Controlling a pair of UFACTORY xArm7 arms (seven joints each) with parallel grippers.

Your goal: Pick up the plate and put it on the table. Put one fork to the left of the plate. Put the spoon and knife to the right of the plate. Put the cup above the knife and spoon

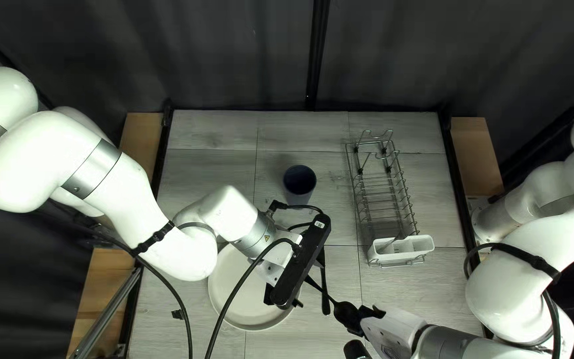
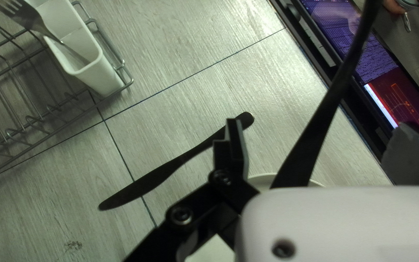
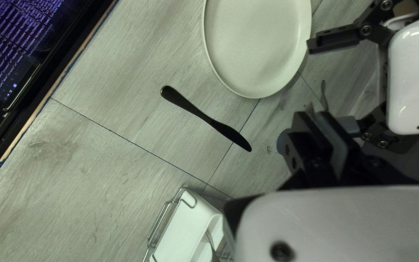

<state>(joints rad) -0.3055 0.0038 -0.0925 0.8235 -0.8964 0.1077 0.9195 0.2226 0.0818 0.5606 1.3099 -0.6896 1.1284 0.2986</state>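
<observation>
1. Two claws come together over the table [image 1: 214,173], most likely for a handover of the spoon [image 1: 345,312]. The right claw [image 3: 316,121] is closed on it near the bowl, which leaves the long handle [image 2: 320,116] free for another grip.

2. The left claw [image 3: 326,83] is spread wide, with the handle running between its fingers but not pinched. That opening probably gives room to close on the handle without knocking it.

3. The plate [image 3: 258,43] lies flat on the table, under the left arm, and serves as the reference for the whole setting.

4. The knife [image 2: 161,173] lies on the table to the plate's right, apart from it and roughly upright to the near edge. Its place suits the request, and the spoon should end beside it, aligned the same way.

5. The cup [image 1: 299,181] stands on the table beyond the plate and knife. It looks a little too far left to sit squarely above the knife and spoon, so a small shift may be wanted.

6. The fork [image 2: 27,18] leans in the caddy [image 2: 98,80], tines up, within easy reach for a later pick; its spot left of the plate is yet to be filled.

7. Next, the left claw should close before the right one lets go, or the spoon could twist or drop onto the knife.
</observation>
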